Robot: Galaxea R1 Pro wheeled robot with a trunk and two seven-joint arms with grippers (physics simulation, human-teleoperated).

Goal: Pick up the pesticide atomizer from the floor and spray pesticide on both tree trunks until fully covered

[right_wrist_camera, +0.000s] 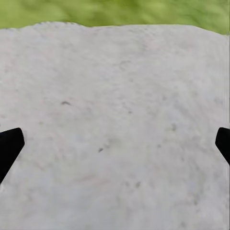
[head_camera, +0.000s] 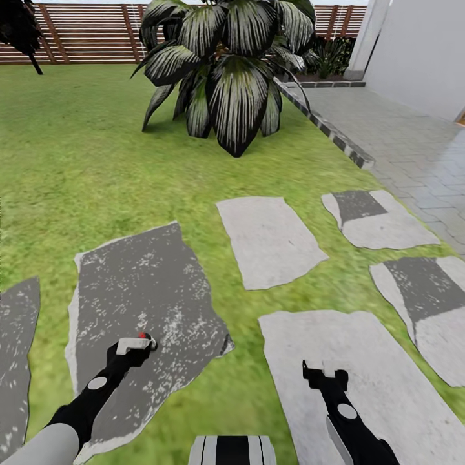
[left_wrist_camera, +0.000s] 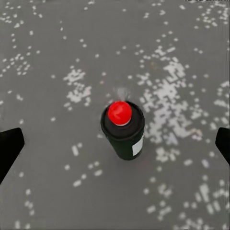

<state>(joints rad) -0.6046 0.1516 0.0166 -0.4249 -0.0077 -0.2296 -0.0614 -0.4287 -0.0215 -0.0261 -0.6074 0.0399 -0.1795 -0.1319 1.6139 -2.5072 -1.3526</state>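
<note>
The pesticide atomizer (left_wrist_camera: 123, 130), a dark bottle with a red cap and a pale label, sits upright between the spread fingertips (left_wrist_camera: 9, 146) of the left gripper (head_camera: 137, 344); whether they touch it cannot be told. From the head, only its red top (head_camera: 141, 336) peeks out at about 7 o'clock, over a dark speckled stepping stone (head_camera: 142, 278). The right gripper (head_camera: 321, 373), at 5 o'clock, hangs wide apart and empty above a pale stone (right_wrist_camera: 115, 134). Grass (head_camera: 71, 168) surrounds both stones; a palm (head_camera: 226, 71) stands at 12 o'clock.

Open lawn (head_camera: 84, 148) ahead; palm (head_camera: 226, 71) stands beyond.
</note>
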